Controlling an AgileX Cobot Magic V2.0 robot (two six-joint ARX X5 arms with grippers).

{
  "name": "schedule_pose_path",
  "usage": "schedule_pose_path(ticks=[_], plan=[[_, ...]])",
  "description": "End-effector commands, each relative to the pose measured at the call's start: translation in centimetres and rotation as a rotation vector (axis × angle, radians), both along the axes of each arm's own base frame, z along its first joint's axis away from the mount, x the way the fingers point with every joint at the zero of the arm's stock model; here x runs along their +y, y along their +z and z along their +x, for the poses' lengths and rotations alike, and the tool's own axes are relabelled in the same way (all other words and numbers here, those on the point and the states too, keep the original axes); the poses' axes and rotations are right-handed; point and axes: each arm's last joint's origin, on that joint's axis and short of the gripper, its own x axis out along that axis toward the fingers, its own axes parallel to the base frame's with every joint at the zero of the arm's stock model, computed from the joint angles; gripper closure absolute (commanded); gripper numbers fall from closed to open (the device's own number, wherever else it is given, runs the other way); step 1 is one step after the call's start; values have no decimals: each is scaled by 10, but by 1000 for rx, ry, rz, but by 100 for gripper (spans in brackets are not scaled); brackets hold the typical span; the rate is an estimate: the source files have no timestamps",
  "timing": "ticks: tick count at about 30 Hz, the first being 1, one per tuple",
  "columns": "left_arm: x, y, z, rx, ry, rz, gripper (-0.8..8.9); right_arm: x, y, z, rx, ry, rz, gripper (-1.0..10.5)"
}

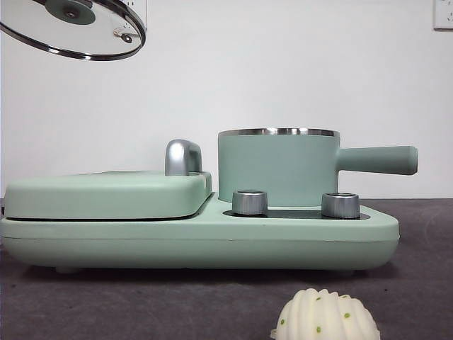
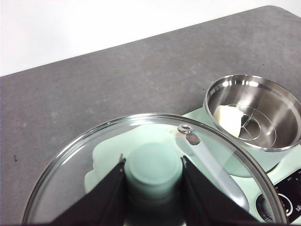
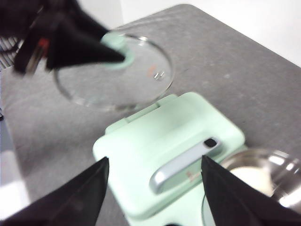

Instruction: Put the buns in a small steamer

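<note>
Lid lifted off the small steamer, one bun inside, one on the bench.

At the far left of the front view the glass lid (image 1: 74,28) hangs tilted high above the hinged griddle (image 1: 106,195); the left end effector (image 2: 153,172) has its two jaws clamped on the lid's green knob (image 2: 153,169). The griddle is closed, its steel handle (image 1: 182,157) rising at its right end. Just right of it the small steamer (image 1: 277,166) stands uncovered on the appliance base (image 1: 198,244), its long handle pointing right, with two steel dials (image 1: 249,202) in front. The smooth cream bun (image 2: 229,120) lies inside the pot on its wire rack. The ribbed bun with green dots (image 1: 325,317) sits on the grey bench (image 1: 141,304), in front of the base. The right end effector (image 3: 153,188) hovers over the griddle, jaws spread wide, holding nothing.
</note>
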Motion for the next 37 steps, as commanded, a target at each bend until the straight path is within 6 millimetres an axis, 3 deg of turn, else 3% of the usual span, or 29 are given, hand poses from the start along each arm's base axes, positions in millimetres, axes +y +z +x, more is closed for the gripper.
schedule_pose_path(ticks=[1,7,13,18,31,37], plan=[[-1,7,0,-37,-3,-17,796,-1,-29,-11,9,34,-20,645],[-1,7,0,-37,-3,-17,796,-5,-85,-40,0,146,-83,644],[-1,7,1,-36,-3,-16,796,1,-149,-64,56,257,-266,638],[-1,7,1,-34,-3,-16,796,1,-189,-76,77,268,-418,572],[-3,3,6,-12,-3,-8,796,13,-223,-72,195,276,-526,564],[-3,3,6,-13,-4,-8,796,19,-233,-69,211,277,-547,633]])
